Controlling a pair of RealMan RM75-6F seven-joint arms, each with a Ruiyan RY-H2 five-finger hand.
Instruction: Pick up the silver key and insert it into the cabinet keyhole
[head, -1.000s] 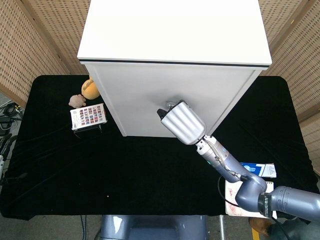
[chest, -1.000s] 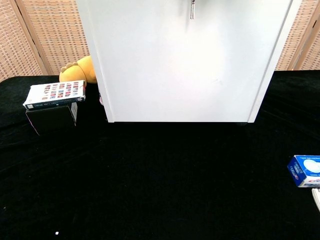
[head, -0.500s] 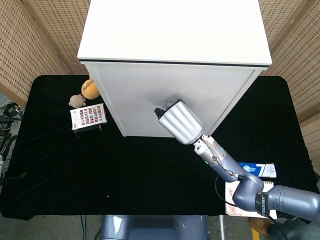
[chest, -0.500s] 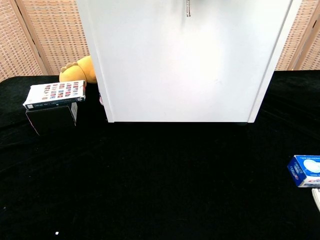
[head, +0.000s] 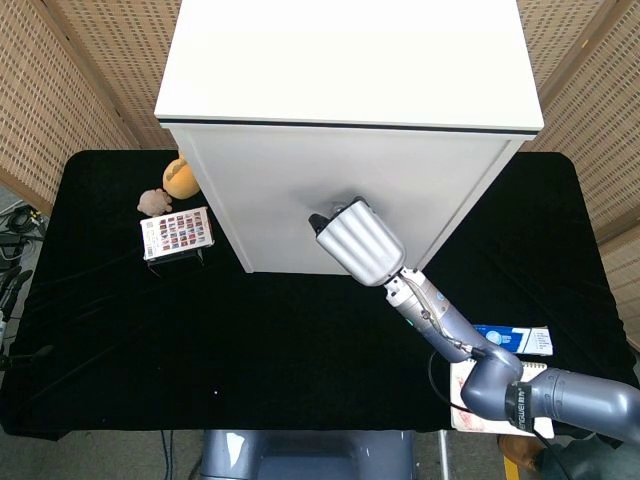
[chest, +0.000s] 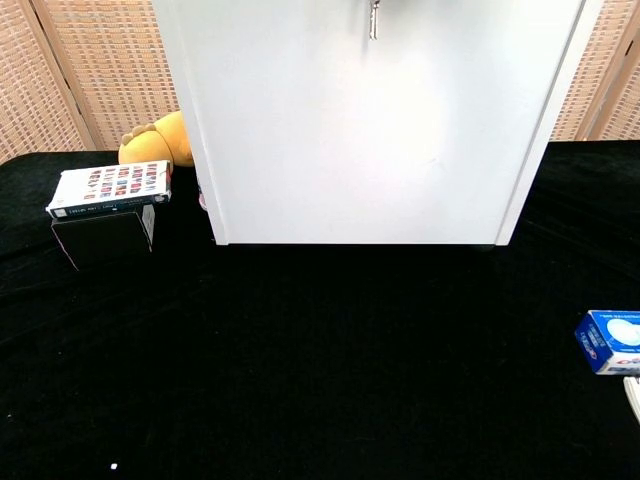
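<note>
Our right hand (head: 358, 243) is up against the cabinet (head: 340, 200) front, fingers hidden behind its back, so we cannot tell the grip. In the chest view the key (chest: 373, 20) hangs upright at the top edge, long axis vertical, just before the door. Keyhole unseen.

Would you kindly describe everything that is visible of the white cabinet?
The white cabinet is a tall, smooth box with a flat top and a plain, matte front. It stands upright at the back of the black table. The right hand is raised against its front. The chest view shows a thin silvery piece hanging near the front's upper edge.
</note>
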